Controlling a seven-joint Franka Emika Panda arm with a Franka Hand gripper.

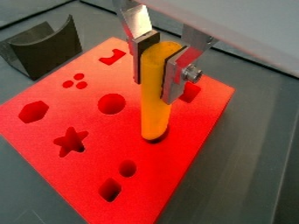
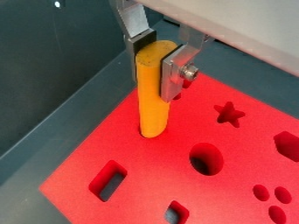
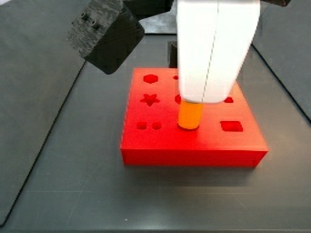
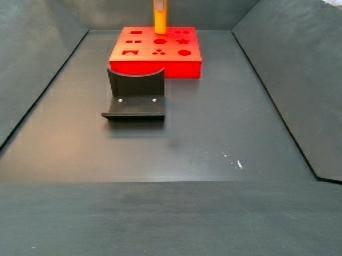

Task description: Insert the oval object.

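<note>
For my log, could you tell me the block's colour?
Red block, clearest in a side view; the gripper holds the peg above it.

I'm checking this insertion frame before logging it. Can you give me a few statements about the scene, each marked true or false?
1. The gripper holds the oval object upright over the red block. True.
2. The peg lies flat on the floor. False: it stands upright between the fingers.
3. The block has a star-shaped hole. True.
4. The dark grey curved holder sits on top of the block. False: it rests on the floor beside it.
</note>
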